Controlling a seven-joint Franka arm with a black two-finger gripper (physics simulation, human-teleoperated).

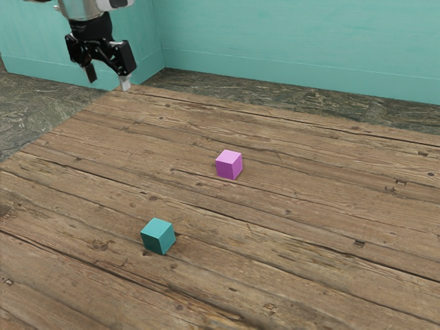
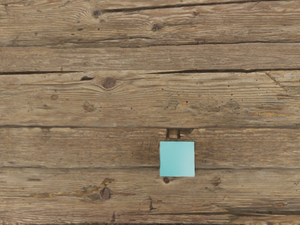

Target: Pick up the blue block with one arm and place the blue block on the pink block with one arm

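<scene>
A small teal-blue block (image 1: 159,236) rests on the wooden plank table near the front, toward the exterior view's left. From the wrist camera I see its square top face (image 2: 177,159) far below my hand. The pink block (image 1: 229,164) stands by itself near the table's middle, apart from the blue one. My black gripper (image 1: 107,75) hangs high in the upper left of the exterior view, well above the table and away from both blocks. Its two light-tipped fingers (image 1: 125,83) stand apart with nothing between them.
The table (image 1: 309,206) is made of weathered wooden planks. Beyond its far edge lies a grey stone floor (image 1: 41,103), and a turquoise wall (image 1: 289,34) runs along the back.
</scene>
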